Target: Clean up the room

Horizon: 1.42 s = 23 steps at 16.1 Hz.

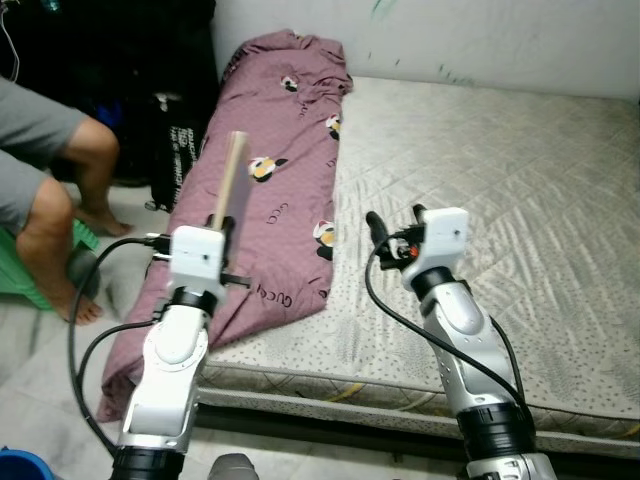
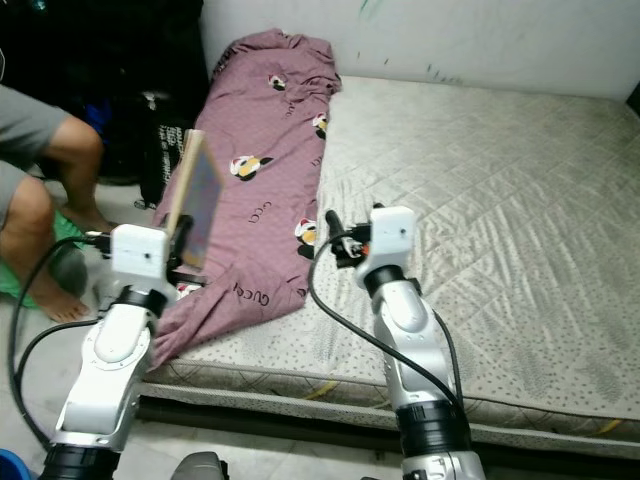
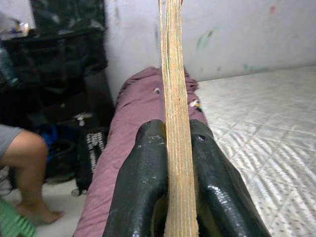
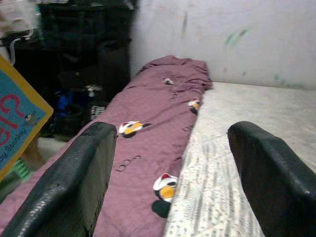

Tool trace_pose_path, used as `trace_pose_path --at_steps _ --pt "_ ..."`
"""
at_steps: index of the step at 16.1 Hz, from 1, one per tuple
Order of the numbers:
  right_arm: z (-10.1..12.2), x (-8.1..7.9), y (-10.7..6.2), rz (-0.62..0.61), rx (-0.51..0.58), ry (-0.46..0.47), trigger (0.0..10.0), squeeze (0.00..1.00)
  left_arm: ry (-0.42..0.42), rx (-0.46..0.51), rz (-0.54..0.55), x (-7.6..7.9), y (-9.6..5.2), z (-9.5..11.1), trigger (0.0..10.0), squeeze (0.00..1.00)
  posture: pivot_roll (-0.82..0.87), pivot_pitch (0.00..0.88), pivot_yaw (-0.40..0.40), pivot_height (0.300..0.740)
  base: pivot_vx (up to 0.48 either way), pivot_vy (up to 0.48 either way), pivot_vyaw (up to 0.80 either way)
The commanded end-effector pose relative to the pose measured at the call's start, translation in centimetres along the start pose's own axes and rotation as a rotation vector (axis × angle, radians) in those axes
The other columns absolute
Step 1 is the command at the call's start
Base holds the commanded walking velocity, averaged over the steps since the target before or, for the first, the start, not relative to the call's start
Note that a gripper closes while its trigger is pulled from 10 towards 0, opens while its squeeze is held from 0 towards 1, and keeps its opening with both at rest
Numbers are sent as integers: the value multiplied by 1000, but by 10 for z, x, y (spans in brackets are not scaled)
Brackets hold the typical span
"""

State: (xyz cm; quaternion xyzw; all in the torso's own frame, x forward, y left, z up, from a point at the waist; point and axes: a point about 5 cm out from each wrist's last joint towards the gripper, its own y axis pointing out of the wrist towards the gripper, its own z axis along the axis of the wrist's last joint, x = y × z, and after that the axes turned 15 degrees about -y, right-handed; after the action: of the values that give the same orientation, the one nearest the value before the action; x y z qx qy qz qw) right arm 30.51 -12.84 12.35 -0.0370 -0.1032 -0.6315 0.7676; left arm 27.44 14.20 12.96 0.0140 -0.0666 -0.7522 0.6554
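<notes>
My left gripper is shut on a thin book, holding it upright over the left edge of the bed. Between its black fingers the tan page edge runs straight up. The book's blue cover with a yellow border also appears in the right wrist view. My right gripper stands open over the mattress, nothing between its fingers. A crumpled maroon blanket with small cartoon prints lies along the mattress's left side and hangs off its edge.
A person sits at the left with bare legs and feet on the floor, on a green stool. Black bags stand against the dark corner beside the bed. A white wall runs behind the mattress.
</notes>
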Motion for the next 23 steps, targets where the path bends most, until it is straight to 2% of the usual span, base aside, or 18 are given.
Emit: trace_pose_path --at_steps 1,7,12,23 --pt "4 7 -2 -37 17 -9 10000 0 5 29 -39 5 4 7 10000 0 -27 0 30 740 0 0 0" --pt "2 4 -3 -19 9 -34 10000 0 1 25 -43 5 -2 8 10000 0 -3 17 8 740 0 -213 176" --pt "3 4 -1 -2 5 -45 10000 0 -7 25 -31 4 -5 7 10000 0 -2 20 -9 740 0 -436 494" --pt "4 4 1 14 2 -63 10000 0 -17 33 -24 6 -1 7 10000 0 -9 8 -22 740 0 -480 0"
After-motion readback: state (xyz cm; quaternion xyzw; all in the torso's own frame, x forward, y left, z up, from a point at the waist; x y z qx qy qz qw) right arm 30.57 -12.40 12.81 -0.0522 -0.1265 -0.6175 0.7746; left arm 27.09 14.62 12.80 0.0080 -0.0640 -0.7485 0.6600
